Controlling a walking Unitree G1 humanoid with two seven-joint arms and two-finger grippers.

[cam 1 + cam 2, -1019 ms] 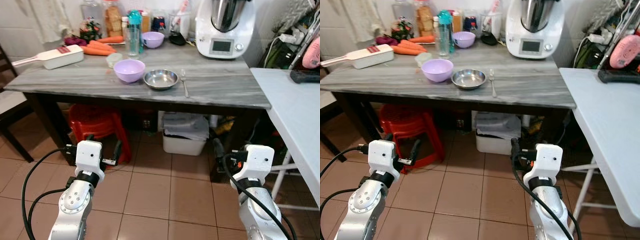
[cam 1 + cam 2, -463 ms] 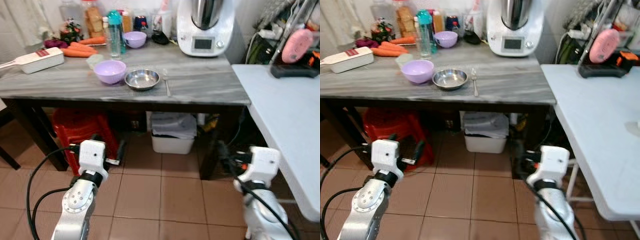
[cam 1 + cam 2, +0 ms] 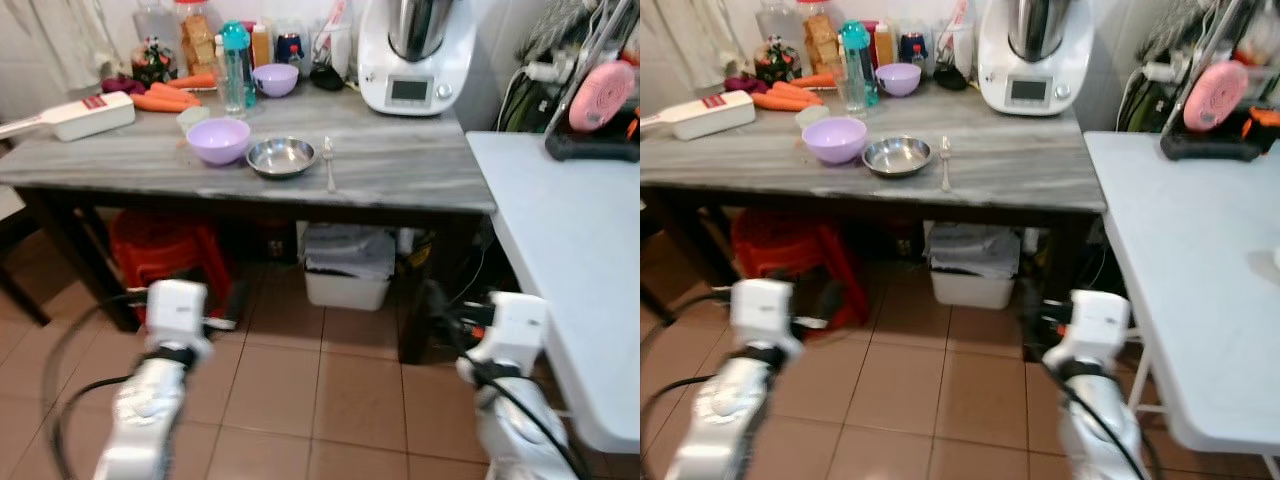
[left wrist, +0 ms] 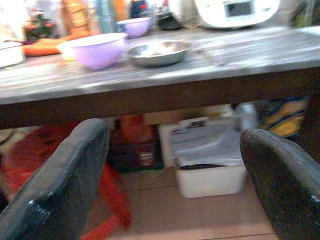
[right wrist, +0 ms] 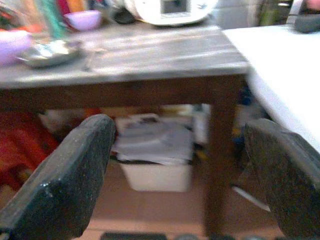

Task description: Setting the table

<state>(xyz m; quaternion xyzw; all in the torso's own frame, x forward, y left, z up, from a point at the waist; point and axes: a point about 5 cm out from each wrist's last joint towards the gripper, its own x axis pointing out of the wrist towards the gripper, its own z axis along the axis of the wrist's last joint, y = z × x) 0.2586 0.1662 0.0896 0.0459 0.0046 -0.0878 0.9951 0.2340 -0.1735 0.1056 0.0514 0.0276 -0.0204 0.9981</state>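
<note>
Grey table (image 3: pixel 420 175): stands ahead of the robot; the step is probably a move to the right, so carry on towards the white table and halt before lifting either arm.
Food processor (image 3: pixel 415 52): white, at the back; its display is too small to read.
Lilac bowl (image 3: pixel 218 139): near the front edge, just beside the steel bowl (image 3: pixel 282 156), spoon (image 3: pixel 328 160) on that bowl's far side.
Left gripper (image 4: pixel 175 175): low, fingers spread wide, holding nothing.
Right gripper (image 5: pixel 185 175): likewise wide and empty.
Writing: none legible.

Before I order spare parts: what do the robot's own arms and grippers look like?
Both arms are silver with white boxy wrist blocks and black cables looping alongside. The left gripper and right gripper each have two long, rounded black fingers, slightly scuffed.
</note>
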